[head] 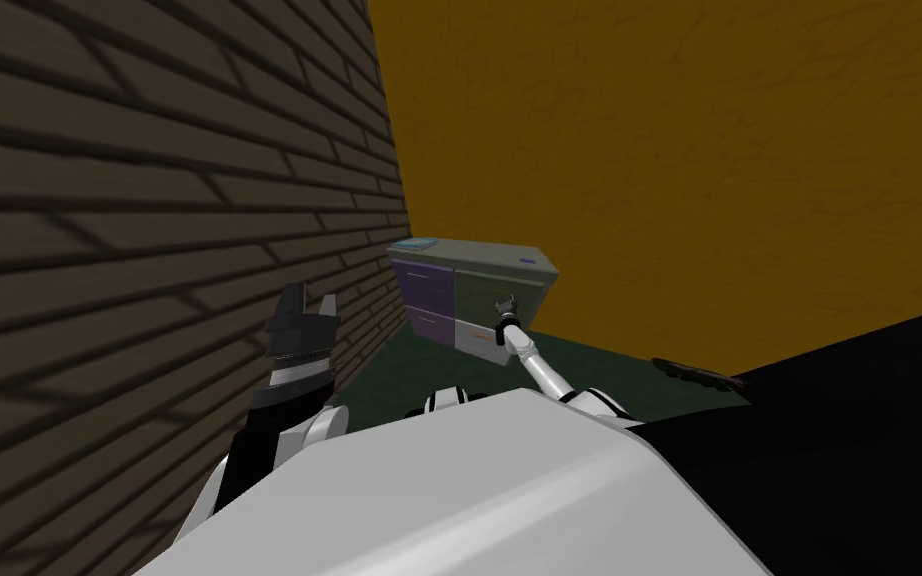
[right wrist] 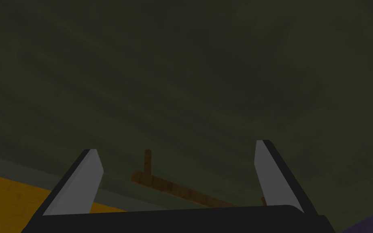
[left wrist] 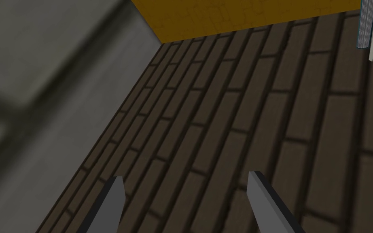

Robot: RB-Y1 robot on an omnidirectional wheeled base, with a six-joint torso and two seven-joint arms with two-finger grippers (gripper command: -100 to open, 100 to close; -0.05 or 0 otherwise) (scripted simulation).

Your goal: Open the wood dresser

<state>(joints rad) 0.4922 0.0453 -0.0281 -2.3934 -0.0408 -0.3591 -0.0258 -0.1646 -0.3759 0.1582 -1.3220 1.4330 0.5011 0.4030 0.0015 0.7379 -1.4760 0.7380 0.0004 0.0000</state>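
Brick wall (head: 149, 200), dark brown, at left. Ochre wall (head: 699, 150), faintly cracked, ahead, meeting the brick at a corner. Floor (head: 389, 375), dark green. Black area (head: 849, 430), at right. Ceiling (left wrist: 40, 60), grey.

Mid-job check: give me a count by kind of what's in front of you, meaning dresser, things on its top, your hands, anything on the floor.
Dresser: 1
Items on its top: 2, a flat blue item and a small purple item
Hands: 2, left hand and right hand, both open
Dark object on the floor: 1
Total: 6
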